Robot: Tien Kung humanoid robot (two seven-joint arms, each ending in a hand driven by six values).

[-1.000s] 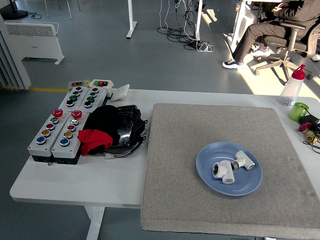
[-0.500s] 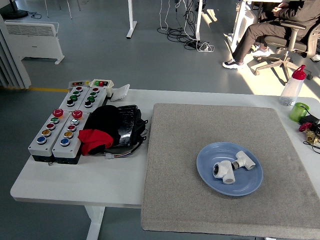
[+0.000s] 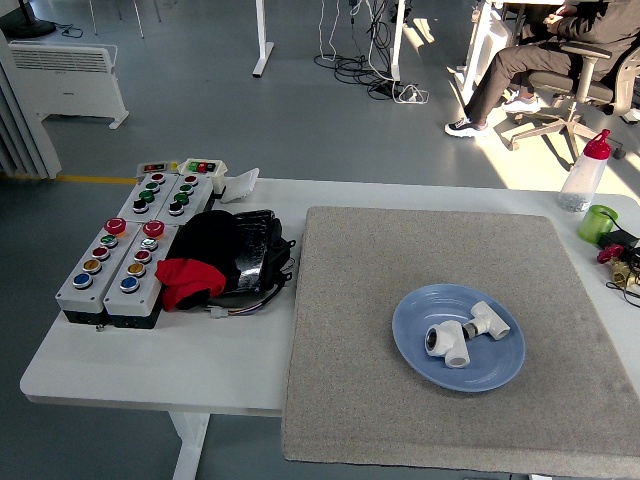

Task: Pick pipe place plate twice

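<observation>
A blue plate (image 3: 495, 373) lies on the grey mat (image 3: 400, 270) near its middle. Two white pipe fittings rest in the plate: an elbow piece (image 3: 446, 344) with its dark opening facing left, and a tee piece (image 3: 487, 322) just behind it to the right. The two fittings touch or nearly touch. Neither of my hands appears anywhere in the head view.
Grey button boxes (image 3: 125, 250) with coloured buttons sit at the table's left, beside a black and red bundle (image 3: 220, 258). A spray bottle (image 3: 584, 172) and a green cup (image 3: 597, 222) stand at the far right edge. A person sits on a chair (image 3: 570, 80) beyond the table.
</observation>
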